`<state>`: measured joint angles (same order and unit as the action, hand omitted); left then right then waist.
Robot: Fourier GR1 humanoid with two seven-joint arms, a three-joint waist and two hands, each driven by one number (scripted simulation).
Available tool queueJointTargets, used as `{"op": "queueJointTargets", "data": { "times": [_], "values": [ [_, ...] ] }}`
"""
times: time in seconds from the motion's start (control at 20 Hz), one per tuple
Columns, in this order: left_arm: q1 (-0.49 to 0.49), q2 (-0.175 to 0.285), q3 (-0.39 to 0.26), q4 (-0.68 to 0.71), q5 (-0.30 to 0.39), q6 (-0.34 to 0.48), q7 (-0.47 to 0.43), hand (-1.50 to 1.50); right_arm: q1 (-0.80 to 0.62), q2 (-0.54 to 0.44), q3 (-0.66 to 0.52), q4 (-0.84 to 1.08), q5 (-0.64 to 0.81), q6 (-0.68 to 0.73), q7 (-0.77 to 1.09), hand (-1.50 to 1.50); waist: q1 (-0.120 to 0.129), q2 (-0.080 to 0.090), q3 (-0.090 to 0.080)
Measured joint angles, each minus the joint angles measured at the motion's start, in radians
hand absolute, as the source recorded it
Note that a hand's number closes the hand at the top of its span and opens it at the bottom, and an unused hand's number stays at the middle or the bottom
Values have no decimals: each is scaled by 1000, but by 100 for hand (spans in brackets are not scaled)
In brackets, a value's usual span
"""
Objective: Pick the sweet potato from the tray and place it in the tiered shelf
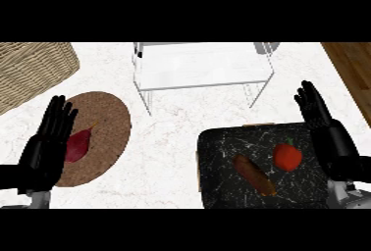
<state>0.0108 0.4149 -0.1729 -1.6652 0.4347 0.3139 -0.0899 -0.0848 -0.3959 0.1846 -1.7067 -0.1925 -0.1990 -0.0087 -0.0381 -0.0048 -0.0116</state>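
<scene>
A long brown sweet potato [254, 175] lies slanted on the black marbled tray [225, 147] at the lower right. Beside it on the tray sits a red pepper [287, 156] with a green stem. The white tiered shelf [203, 66] stands at the back centre, with nothing on its top. My right hand [328, 131] is open, fingers straight up, over the tray's right edge, apart from the sweet potato. My left hand [45, 147] is open at the lower left, fingers up, over the edge of a round brown mat.
A round brown woven mat [105, 132] at the left carries a dark red leaf-shaped item [78, 145]. A wicker basket [33, 66] fills the back left corner. A wooden strip [351, 68] runs along the right edge of the white marble counter.
</scene>
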Motion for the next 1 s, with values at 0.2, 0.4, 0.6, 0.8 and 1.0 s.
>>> {"op": "queueJointTargets", "data": {
  "times": [0.2,0.4,0.6,0.8,1.0],
  "values": [
    [5,12,-16,67,-2,-9,69,0,-41,-105,-9,-67,74,58,-42,150,12,3,7],
    [36,38,-29,122,0,-13,147,0,-90,-303,-39,-86,258,99,-73,150,2,2,6],
    [4,40,-38,150,7,-31,208,0,-57,-384,-80,-50,299,138,-75,-150,9,-2,19],
    [-23,48,-29,180,20,-63,244,0,-20,-447,-95,-46,284,232,-164,-150,16,-4,23],
    [-32,47,-25,192,19,-73,262,0,19,-528,-90,-114,273,342,-181,-150,15,-8,24]
  ]
}}
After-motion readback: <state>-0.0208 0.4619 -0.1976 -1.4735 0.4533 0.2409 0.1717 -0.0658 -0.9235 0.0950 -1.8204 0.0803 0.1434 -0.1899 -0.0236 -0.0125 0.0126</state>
